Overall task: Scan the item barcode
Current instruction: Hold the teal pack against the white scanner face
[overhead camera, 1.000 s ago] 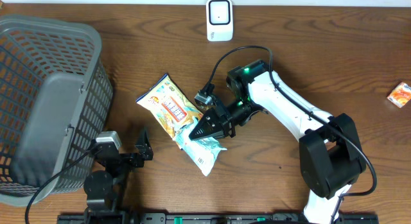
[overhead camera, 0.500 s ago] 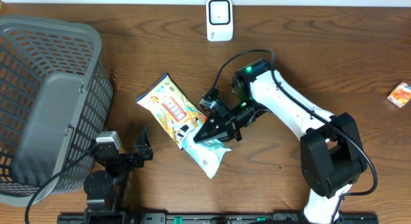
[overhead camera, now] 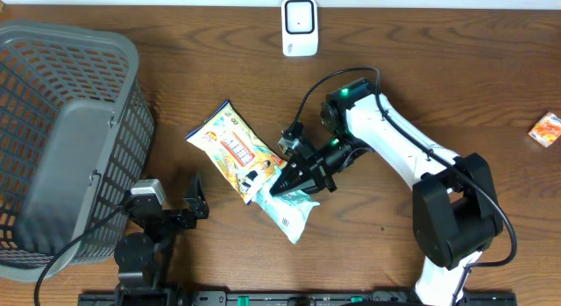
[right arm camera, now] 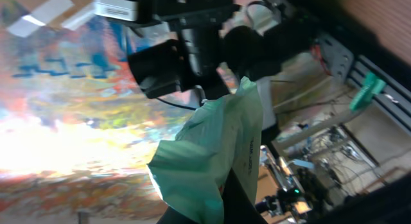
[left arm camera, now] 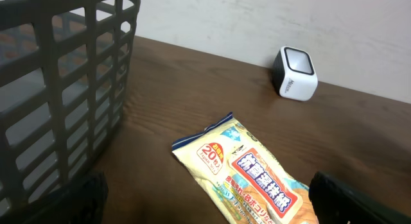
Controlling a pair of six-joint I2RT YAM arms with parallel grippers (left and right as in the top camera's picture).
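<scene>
The item is a yellow and orange snack packet (overhead camera: pixel 230 150) lying slantwise on the table; its front is also seen in the left wrist view (left arm camera: pixel 257 176). Its near end is partly hidden by a separate pale packet (overhead camera: pixel 289 217) with dark print. My right gripper (overhead camera: pixel 280 187) is shut on that pale packet's edge; in its wrist view the pale green film (right arm camera: pixel 212 147) is pinched between the dark fingers (right arm camera: pixel 239 199). The white scanner (overhead camera: pixel 299 26) stands at the table's far edge, also in the left wrist view (left arm camera: pixel 294 72). My left gripper (overhead camera: pixel 172 213) sits open at the front left, apart from the packet.
A large grey basket (overhead camera: pixel 53 87) fills the left side, its wall close to the left arm (left arm camera: pixel 58 89). A small orange packet (overhead camera: pixel 545 129) lies at the far right. The right arm (overhead camera: pixel 394 148) reaches across the middle.
The right gripper has drawn the pale packet a little right and toward the front edge. The left arm has not moved.
</scene>
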